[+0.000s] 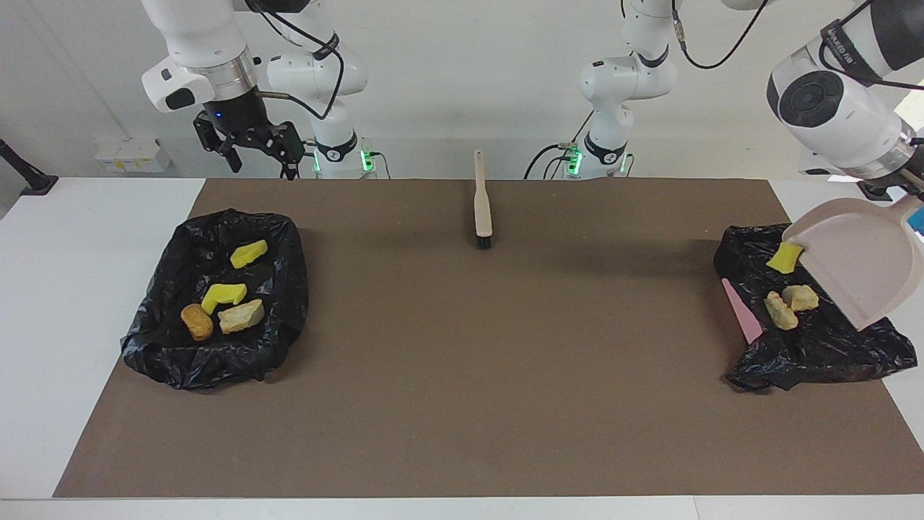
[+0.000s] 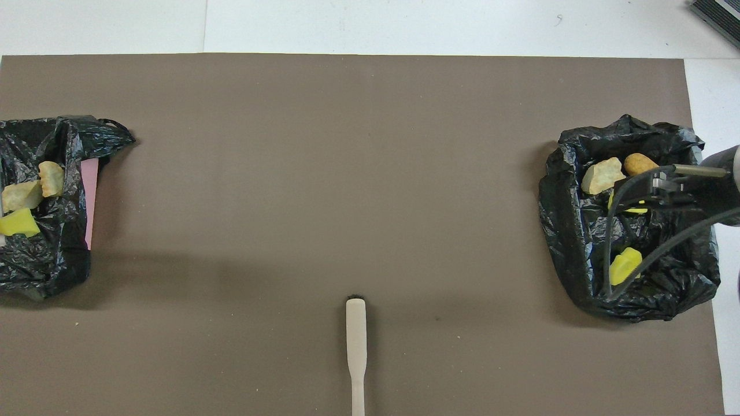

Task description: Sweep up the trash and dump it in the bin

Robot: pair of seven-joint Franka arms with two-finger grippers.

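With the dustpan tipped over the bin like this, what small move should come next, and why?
Probably tilt the dustpan a little steeper: the left gripper holds it over the bin, and a yellow sponge bit sits at its lip.

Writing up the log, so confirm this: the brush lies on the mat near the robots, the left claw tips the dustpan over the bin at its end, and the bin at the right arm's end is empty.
Not empty. The facing view shows that bin holding four scraps: two yellow sponge bits and two brown chunks. The brush, dustpan and other bin are as stated.
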